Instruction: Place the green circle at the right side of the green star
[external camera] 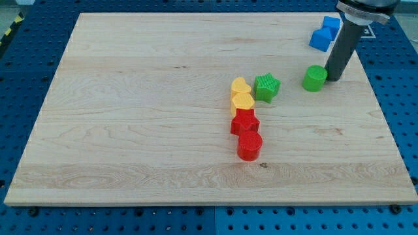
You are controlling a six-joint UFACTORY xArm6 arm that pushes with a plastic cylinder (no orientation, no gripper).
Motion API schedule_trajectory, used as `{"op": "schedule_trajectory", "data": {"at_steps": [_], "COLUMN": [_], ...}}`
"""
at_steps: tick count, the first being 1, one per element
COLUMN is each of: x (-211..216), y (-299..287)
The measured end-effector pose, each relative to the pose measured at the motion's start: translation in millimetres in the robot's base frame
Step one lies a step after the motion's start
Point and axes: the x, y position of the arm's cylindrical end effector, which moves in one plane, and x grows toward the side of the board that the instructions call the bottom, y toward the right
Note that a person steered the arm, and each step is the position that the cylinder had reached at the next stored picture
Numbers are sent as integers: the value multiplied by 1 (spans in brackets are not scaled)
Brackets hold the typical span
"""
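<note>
Green circle [315,78] touching my tip [332,79] on its left, green star [266,87] further left; no jaws.

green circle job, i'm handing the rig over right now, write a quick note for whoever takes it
My tip sits just to the view's right of the green circle, close against it or touching.
The green circle is already on the view's right of the green star, with a clear gap between them.
The green star touches the yellow blocks; red blocks lie below, blue blocks at the view's top right.
Left: perhaps nudge the circle closer to the star.
</note>
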Motion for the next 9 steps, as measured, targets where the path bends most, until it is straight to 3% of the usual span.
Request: {"op": "schedule_trajectory", "data": {"at_steps": [6,7,9], "x": [25,2,0], "y": [-45,-45,-73]}}
